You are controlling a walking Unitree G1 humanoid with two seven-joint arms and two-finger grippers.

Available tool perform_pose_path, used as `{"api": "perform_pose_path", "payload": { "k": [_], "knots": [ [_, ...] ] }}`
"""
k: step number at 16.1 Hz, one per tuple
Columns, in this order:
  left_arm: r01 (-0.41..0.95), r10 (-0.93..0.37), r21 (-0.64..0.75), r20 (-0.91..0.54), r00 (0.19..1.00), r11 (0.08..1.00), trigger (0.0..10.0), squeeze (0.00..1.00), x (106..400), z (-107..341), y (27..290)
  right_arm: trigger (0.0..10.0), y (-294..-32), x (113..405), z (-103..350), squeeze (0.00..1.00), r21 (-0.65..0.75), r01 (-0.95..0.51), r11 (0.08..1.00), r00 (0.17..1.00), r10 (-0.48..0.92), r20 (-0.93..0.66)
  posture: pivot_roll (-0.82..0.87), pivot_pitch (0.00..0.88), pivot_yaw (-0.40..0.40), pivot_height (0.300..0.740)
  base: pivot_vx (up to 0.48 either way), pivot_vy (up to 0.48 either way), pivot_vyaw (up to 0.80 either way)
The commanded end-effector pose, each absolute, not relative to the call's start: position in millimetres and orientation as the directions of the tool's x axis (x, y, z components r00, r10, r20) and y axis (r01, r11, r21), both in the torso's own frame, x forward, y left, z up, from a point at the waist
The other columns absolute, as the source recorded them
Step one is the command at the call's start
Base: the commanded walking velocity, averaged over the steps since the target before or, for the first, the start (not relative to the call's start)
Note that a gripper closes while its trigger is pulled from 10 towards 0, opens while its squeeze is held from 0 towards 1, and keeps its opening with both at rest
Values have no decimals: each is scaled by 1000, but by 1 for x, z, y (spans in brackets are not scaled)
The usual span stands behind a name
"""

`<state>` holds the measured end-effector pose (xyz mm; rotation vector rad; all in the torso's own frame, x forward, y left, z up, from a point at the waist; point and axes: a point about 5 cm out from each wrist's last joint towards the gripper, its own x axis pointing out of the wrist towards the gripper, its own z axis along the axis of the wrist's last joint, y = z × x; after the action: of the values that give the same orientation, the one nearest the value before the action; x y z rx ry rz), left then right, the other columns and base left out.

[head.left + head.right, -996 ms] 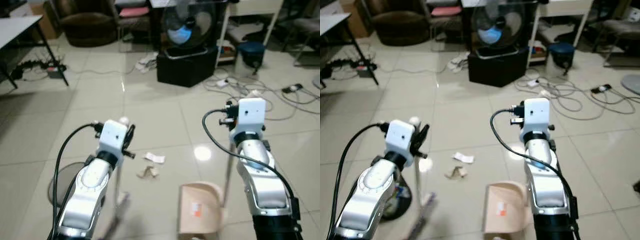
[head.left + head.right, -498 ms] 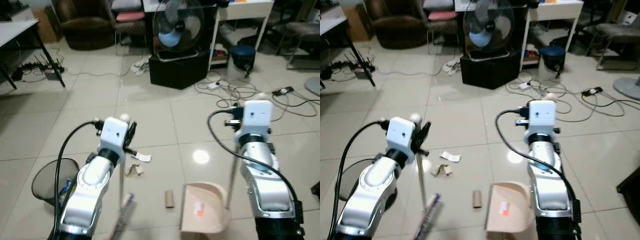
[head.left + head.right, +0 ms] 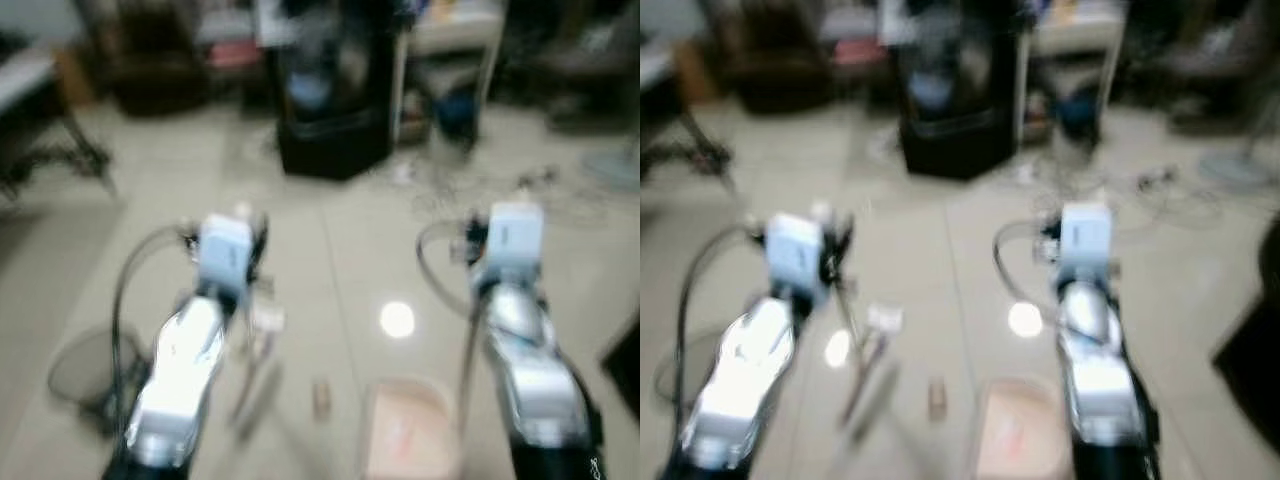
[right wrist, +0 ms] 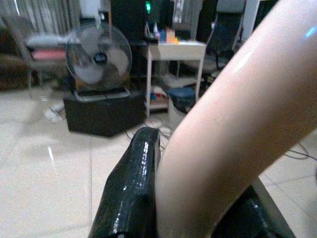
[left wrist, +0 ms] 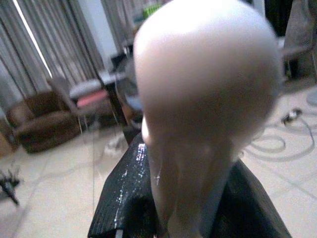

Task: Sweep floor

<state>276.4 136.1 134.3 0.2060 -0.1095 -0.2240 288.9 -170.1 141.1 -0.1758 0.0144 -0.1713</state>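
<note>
Sweeping scraps toward the dustpan on the floor.

The left gripper [image 5: 188,198] pinches the broom [image 3: 255,385] handle, head down by the paper [image 3: 268,320] and small tube [image 3: 321,398]. The right gripper [image 4: 193,198] pinches the dustpan [image 3: 408,440] handle, so the pan sits ready to catch them.

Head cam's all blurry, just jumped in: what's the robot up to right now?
It is sweeping a tiled floor. The left gripper is shut on the broom handle, the right gripper on the dustpan handle. The beige dustpan sits on the tiles before the right arm, with a small roll and paper scraps lying loose to its left. A dark bin stands far left.
</note>
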Motion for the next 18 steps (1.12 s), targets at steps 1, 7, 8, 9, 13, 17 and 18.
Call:
{"api": "perform_pose_path", "payload": {
  "k": [1, 7, 8, 9, 13, 17, 18],
  "knots": [
    [168, -204, 253, 123, 971, 953, 10000, 0, 281, 144, 145, 10000, -162, 292, 151, 0, -172, 156, 973, 987, -149, 52, -114, 0, 82, 740, 315, 0, 0],
    [135, -170, 267, 111, 979, 954, 10000, 0, 284, 138, 152, 10000, -164, 296, 152, 0, -185, 139, 973, 990, -130, 58, -107, 0, 77, 740, 329, 0, 0],
    [135, -170, 270, 109, 979, 953, 10000, 0, 284, 138, 153, 10000, -164, 296, 151, 0, -193, 136, 972, 990, -127, 57, -106, 0, 77, 740, 334, 0, 0],
    [135, -170, 273, 108, 980, 953, 10000, 0, 284, 137, 154, 10000, -163, 296, 151, 0, -199, 130, 971, 991, -121, 56, -105, 0, 77, 740, 330, 0, 0],
    [131, -165, 285, 99, 981, 950, 10000, 0, 285, 134, 156, 10000, -161, 297, 148, 0, -226, 104, 969, 994, -96, 46, -99, 0, 80, 740, 334, 0, 600],
    [149, -182, 294, 88, 979, 944, 10000, 0, 284, 131, 154, 10000, -165, 295, 146, 0, -197, 132, 971, 991, -124, 50, -96, 0, 91, 740, 334, 0, 200],
    [150, -183, 295, 87, 979, 943, 10000, 0, 283, 131, 155, 10000, -165, 295, 145, 0, -205, 125, 971, 992, -118, 46, -95, 0, 91, 740, 337, 0, 0]
  ]
}}
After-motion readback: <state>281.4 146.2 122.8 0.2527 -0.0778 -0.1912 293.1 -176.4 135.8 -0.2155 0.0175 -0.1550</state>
